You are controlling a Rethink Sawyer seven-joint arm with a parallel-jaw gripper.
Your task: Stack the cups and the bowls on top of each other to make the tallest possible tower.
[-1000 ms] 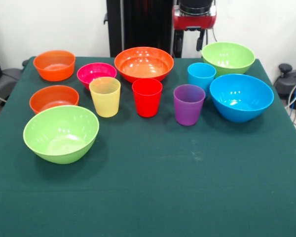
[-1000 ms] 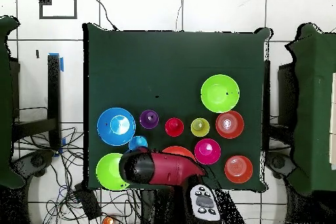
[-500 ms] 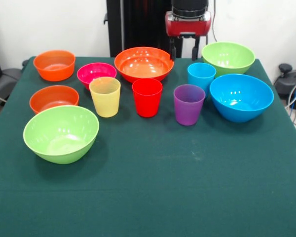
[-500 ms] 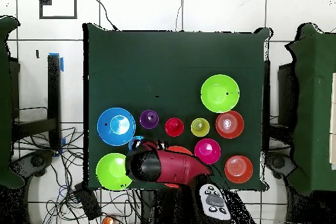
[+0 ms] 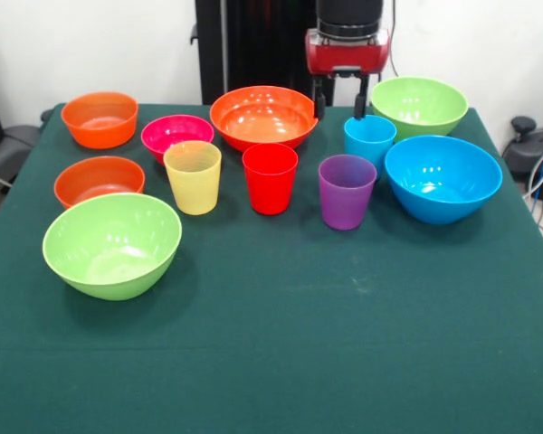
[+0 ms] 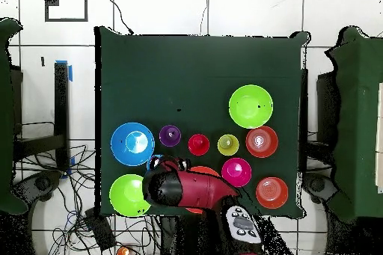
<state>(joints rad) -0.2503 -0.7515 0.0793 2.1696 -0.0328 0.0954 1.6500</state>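
Observation:
My gripper hangs open and empty at the table's far side, between the wide orange bowl and the light blue cup, just above them. The yellow cup, red cup and purple cup stand upright in a row. A magenta bowl, two small orange bowls, a blue bowl and two lime green bowls stand apart on the green cloth. Nothing is stacked. In the overhead view the arm covers most of the wide orange bowl and light blue cup.
The green cloth-covered table stretches from the cups to its near edge. The black pedestal stands behind the bowls. Cables and other tables lie around the table in the overhead view.
The gripper has come down and shifted a little left in the front view, from beside the far lime green bowl to between the wide orange bowl and light blue cup. No cup or bowl moved.

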